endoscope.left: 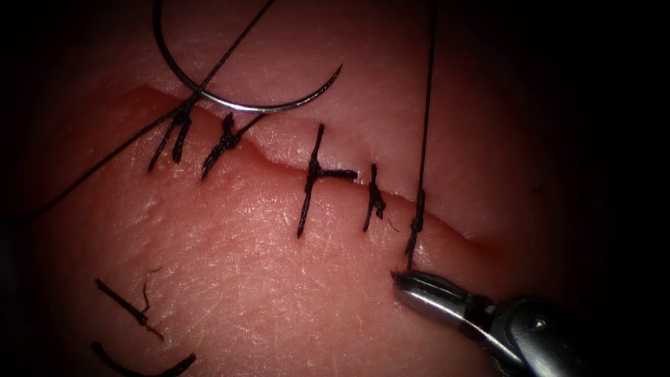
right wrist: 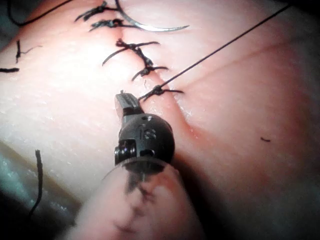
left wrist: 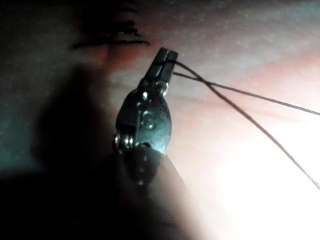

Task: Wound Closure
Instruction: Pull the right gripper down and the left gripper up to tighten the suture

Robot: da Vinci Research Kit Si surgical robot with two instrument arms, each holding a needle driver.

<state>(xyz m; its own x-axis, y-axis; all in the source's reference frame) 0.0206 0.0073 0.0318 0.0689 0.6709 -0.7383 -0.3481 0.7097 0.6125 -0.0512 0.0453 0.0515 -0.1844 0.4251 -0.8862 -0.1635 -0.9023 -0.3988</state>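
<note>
Nearest us, our right hand [endoscope.left: 403, 279], a small steel two-jawed tool, sits clenched on the short tail of the thin black thread [endoscope.left: 424, 132] just below the rightmost knot, on the pale pink pork tissue [endoscope.left: 293, 279]. Along the slanting cut [endoscope.left: 279, 164] we see five dark stitches. Farther off, our left hand [left wrist: 167, 54] grasps the thread strand pulled taut. The curved steel needle [endoscope.left: 230, 105] lies free on the tissue at the cut's left end, unheld.
</note>
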